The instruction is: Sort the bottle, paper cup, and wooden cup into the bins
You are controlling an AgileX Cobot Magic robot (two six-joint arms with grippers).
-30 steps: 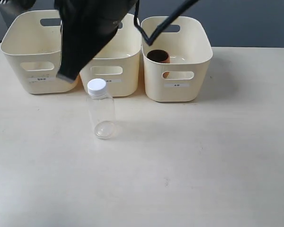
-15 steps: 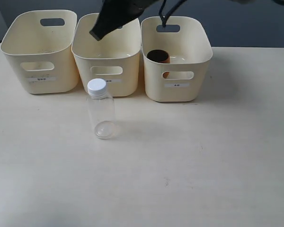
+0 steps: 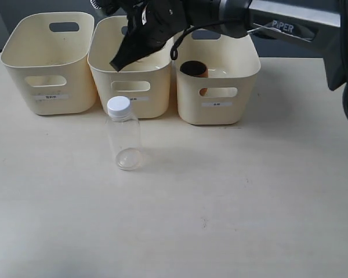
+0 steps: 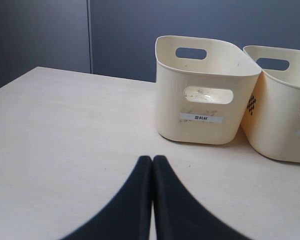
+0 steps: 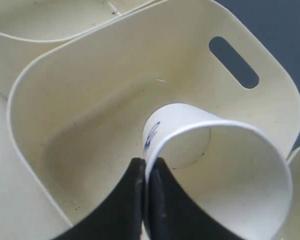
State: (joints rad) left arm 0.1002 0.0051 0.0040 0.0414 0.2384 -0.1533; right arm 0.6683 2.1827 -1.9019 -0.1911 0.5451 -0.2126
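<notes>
The clear bottle [image 3: 123, 134] with a white cap stands upright on the table in front of the middle bin [image 3: 131, 87]. The brown wooden cup [image 3: 194, 69] sits in the right bin [image 3: 217, 104]. My right gripper [image 3: 120, 58] reaches across over the middle bin. In its wrist view the right gripper [image 5: 146, 162] is shut on the rim of the white paper cup [image 5: 225, 175], which hangs tilted above the middle bin's floor [image 5: 90, 130]. The arm hides the cup in the exterior view. My left gripper [image 4: 152, 159] is shut and empty, low over the table, facing the left bin [image 4: 202, 90].
The left bin [image 3: 46, 61] shows nothing inside. The right arm's black link and cable [image 3: 220, 11] span the bins' back edge. The pale tabletop [image 3: 220, 202] stretches in front of the bottle. A dark wall stands behind the bins.
The right gripper has come down from high up in front of the left and middle bins and shifted right over the middle bin. The bottle and wooden cup have not moved.
</notes>
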